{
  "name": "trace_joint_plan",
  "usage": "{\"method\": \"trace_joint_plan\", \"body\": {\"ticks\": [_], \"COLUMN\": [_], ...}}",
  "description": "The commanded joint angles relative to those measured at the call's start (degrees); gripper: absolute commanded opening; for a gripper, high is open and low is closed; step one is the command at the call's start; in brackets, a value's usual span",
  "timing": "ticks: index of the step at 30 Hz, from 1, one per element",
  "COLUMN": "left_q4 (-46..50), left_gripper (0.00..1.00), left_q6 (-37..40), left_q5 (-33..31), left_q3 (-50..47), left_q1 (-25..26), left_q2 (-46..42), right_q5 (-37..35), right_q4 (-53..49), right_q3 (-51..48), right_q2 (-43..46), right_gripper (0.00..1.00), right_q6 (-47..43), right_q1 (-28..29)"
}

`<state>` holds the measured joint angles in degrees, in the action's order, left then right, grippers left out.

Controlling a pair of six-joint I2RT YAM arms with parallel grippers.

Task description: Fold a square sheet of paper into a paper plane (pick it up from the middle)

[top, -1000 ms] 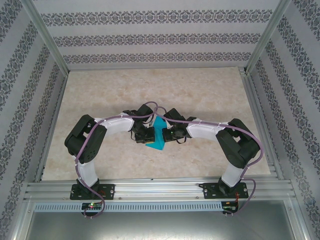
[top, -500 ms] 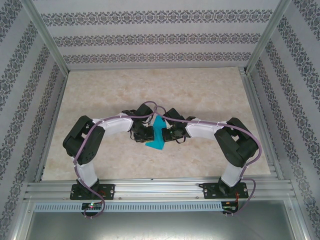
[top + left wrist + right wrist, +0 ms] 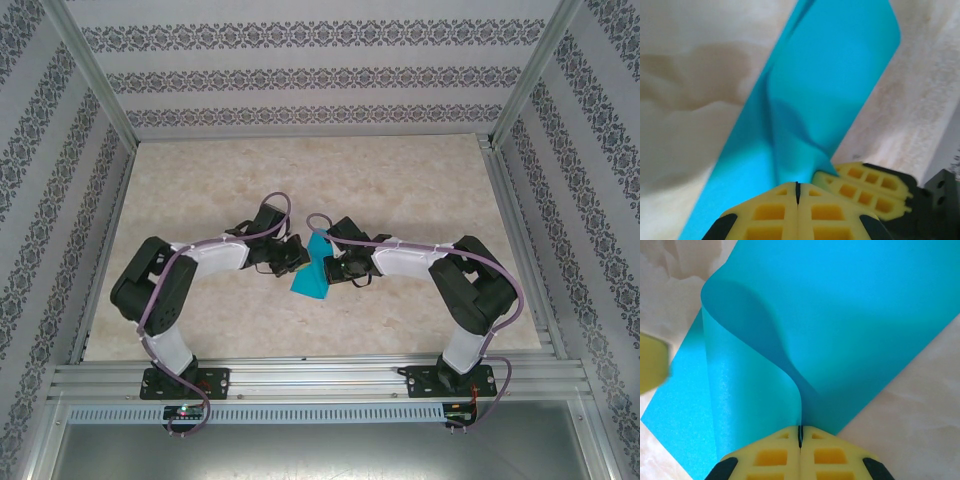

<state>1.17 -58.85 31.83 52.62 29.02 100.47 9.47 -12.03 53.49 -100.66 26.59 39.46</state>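
Square sheet of paper (image 3: 311, 274), teal-blue and curled over on itself, sits near the middle of the desk (image 3: 420, 190), with the right jaws clamped on one edge. Left jaws are pressed together at the sheet's other side; I cannot tell whether they pinch it.

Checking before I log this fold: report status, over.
Right tool shut on the square sheet of paper, sheet curled over. Left tool shut at its edge, grip unclear. No obstruction seen.
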Motion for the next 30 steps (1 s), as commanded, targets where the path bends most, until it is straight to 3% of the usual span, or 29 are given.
{"method": "trace_joint_plan", "body": {"ticks": [1,21,30], "left_q4": [-12.9,-3.1,-0.8], "left_gripper": [0.00,0.00,0.00], "left_q6": [-6.4,-1.2,0.6], "left_q5": [5.3,2.7,0.8], "left_q3": [-1.1,1.7,0.2], "left_q1": [-0.1,1.1,1.2], "left_q2": [1.9,7.6,8.8], "right_q5": [-1.4,-1.7,-0.1], "right_q4": [-0.9,-1.7,-1.7], "right_q3": [-1.6,-1.2,0.1], "right_q2": [-1.1,-0.8,0.1], "right_gripper": [0.05,0.06,0.13], "right_q6": [0.0,-0.4,0.8], "right_q1": [-0.7,-0.7,-0.8]}}
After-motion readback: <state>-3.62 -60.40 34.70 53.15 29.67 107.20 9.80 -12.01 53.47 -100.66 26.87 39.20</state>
